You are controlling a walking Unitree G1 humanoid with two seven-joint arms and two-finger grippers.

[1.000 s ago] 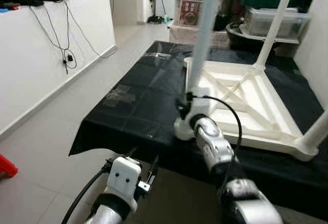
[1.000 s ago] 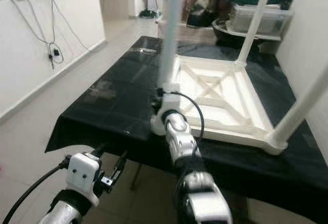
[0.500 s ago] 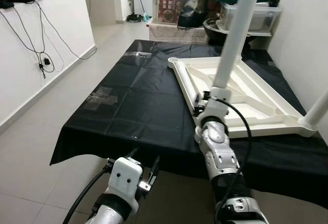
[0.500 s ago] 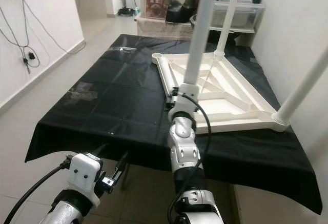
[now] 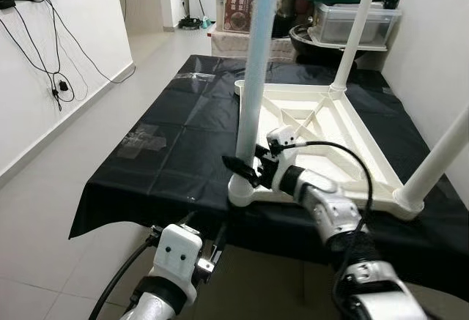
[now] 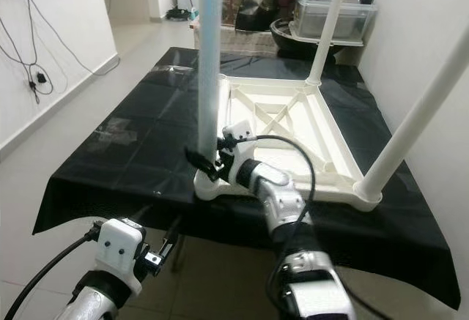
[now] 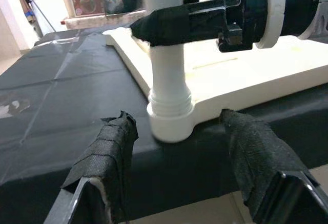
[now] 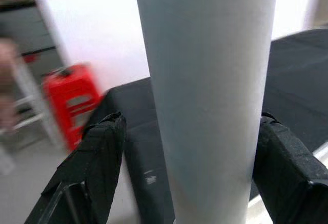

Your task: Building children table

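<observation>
A tiled room with white walls and storage boxes (image 5: 359,20) stacked at the far end holds a low surface (image 5: 183,151) covered in black cloth. On it lies the children's table top (image 5: 330,144), white plastic and turned upside down so its ribbed underside and corner sockets face up, which is how the legs can be fitted from above. It sits toward the surface's right side, its near-left corner socket (image 7: 171,119) right at the near edge.

Three legs stand in their sockets: a far leg (image 5: 352,34), a near-right leg (image 5: 440,159), and the near-left leg (image 5: 255,78), which rises upright from the corner nearest the robot. The right tool (image 5: 249,172) reaches in from the right, low on this near-left leg just above its socket; the wrist camera shows one finger (image 8: 97,157) on either side of the tube, set wide enough to bracket it, though I cannot tell whether they are pressing on it. Such a low hold would suit steadying or seating the leg.

The left tool (image 7: 179,157) hovers just in front of the near edge, higher than the surface, its taped fingers spread and holding nothing, aimed at the same corner.
</observation>
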